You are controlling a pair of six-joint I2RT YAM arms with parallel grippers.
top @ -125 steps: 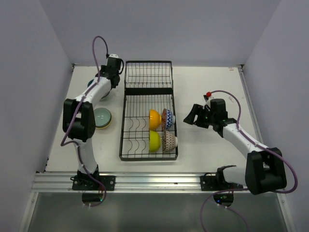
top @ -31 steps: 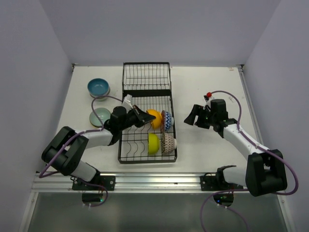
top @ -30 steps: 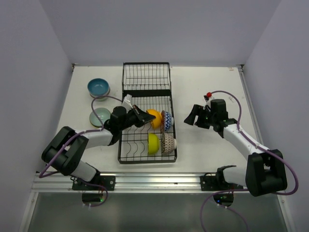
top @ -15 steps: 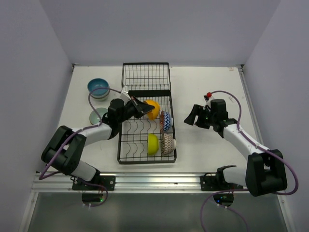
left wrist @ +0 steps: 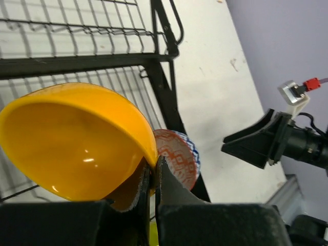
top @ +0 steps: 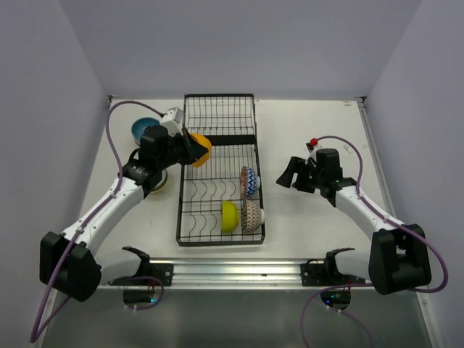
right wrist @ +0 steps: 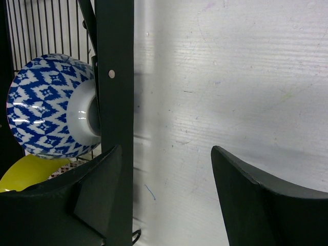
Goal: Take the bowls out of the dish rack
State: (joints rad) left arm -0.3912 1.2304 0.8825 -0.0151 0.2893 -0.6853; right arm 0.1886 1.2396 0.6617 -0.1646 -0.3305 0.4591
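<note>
Orange bowl (top: pixel 200 148) clamped in left jaws

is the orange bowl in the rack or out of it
Out. The left gripper holds the orange bowl by its rim, tipped on edge, above the left edge of the rack.

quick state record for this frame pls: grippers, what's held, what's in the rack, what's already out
left gripper: shut on the orange bowl's rim
orange bowl: held in the air over the left edge of the dish rack
right gripper: open, empty, over the table just right of the rack
in rack: blue zigzag bowl, yellow-green bowl, brown zigzag bowl, all standing on edge
out of rack: blue bowl on the table, left of the rack
task: not finished, three bowls in the rack
</note>
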